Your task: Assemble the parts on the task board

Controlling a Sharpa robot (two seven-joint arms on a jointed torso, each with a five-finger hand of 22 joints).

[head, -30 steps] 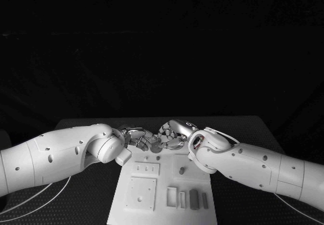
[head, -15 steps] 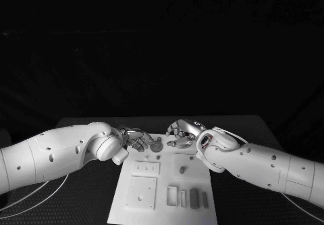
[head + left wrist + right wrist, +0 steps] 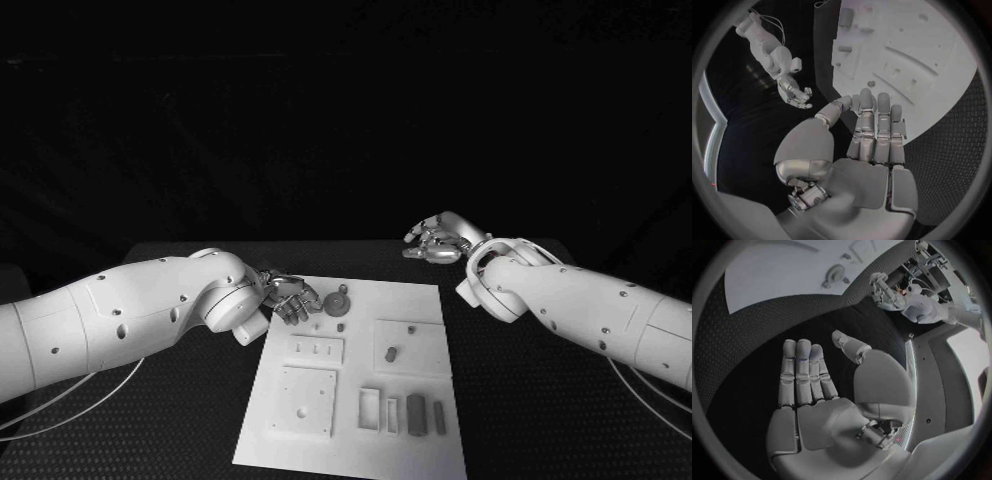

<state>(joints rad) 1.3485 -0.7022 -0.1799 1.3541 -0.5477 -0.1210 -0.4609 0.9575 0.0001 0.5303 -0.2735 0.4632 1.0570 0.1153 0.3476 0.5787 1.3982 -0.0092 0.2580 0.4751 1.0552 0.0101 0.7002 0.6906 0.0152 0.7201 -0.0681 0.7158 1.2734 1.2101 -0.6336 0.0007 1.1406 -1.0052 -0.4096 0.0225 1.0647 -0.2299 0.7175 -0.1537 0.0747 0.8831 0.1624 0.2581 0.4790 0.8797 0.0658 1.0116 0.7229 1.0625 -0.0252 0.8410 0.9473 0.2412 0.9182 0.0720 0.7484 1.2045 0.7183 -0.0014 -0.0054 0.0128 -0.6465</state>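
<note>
The white task board (image 3: 372, 300) lies in the middle of the black table. A round grey part (image 3: 338, 302) lies at its far end, free of both hands; the right wrist view shows this round part (image 3: 834, 276) on the board (image 3: 773, 270) too. My left hand (image 3: 293, 298) hovers at the board's far left corner, just beside the round part, fingers straight and holding nothing (image 3: 873, 130). My right hand (image 3: 437, 243) is off the board, over the table's far right, fingers stretched out and empty (image 3: 807, 375).
A small grey peg (image 3: 391, 352) stands in a raised square at mid-board. Two grey bars (image 3: 415, 414) lie beside two empty white trays at the near end, next to a raised square plate (image 3: 303, 400). Black matting (image 3: 534, 400) surrounds the board.
The hands, close together over the board's far end a second ago, have parted. The right hand has drawn back off the board to the far right. The round part now lies alone.
</note>
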